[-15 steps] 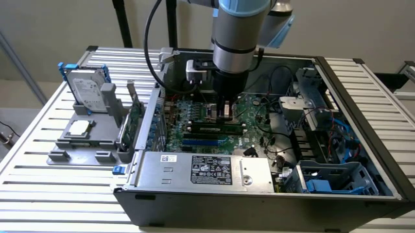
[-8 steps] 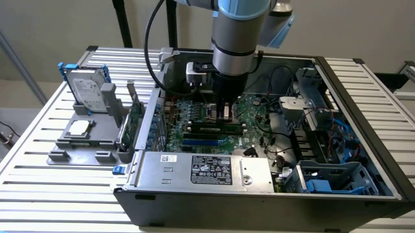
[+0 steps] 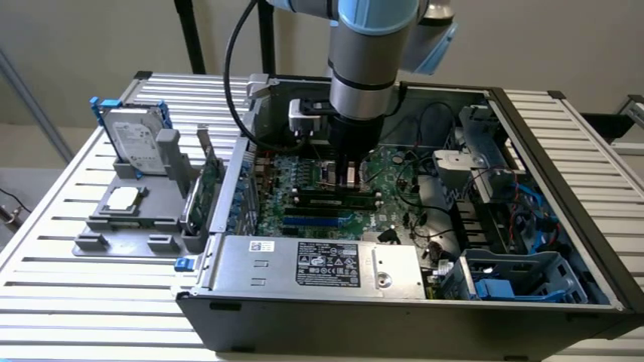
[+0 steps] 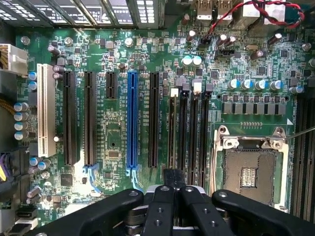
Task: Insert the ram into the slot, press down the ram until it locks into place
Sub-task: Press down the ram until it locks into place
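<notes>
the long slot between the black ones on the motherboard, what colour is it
Blue: the slot stands out among black neighbours, clearest in the wrist view.

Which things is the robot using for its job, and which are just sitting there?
For the job:
- gripper, shut, right above the board
- ram, down among the black slots

Just sitting there:
- hard drive on its grey stand outside the case
- blue slot
- CPU socket
- power supply
</notes>
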You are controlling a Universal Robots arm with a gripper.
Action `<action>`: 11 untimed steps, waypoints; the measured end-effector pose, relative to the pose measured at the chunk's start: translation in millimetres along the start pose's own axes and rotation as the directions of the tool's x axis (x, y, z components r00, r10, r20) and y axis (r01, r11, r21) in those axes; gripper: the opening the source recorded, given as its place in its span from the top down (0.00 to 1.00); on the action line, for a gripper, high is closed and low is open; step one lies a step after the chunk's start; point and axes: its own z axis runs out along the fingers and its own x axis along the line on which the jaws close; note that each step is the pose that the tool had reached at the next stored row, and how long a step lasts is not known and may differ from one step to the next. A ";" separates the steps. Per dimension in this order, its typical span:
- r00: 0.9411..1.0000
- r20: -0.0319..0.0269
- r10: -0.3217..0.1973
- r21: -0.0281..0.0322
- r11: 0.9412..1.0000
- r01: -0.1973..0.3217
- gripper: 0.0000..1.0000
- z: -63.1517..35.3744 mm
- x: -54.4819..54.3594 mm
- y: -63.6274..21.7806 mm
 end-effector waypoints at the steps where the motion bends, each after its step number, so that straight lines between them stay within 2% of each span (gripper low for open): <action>1: 1.000 0.002 0.000 0.001 1.000 0.000 0.89 -2.8 -0.3 0.0; 7: 1.000 0.000 0.002 -0.003 1.000 -0.002 0.89 -30.3 -0.1 -1.8; 11: 1.000 0.000 0.001 -0.004 1.000 -0.001 0.89 -32.0 -0.1 -2.2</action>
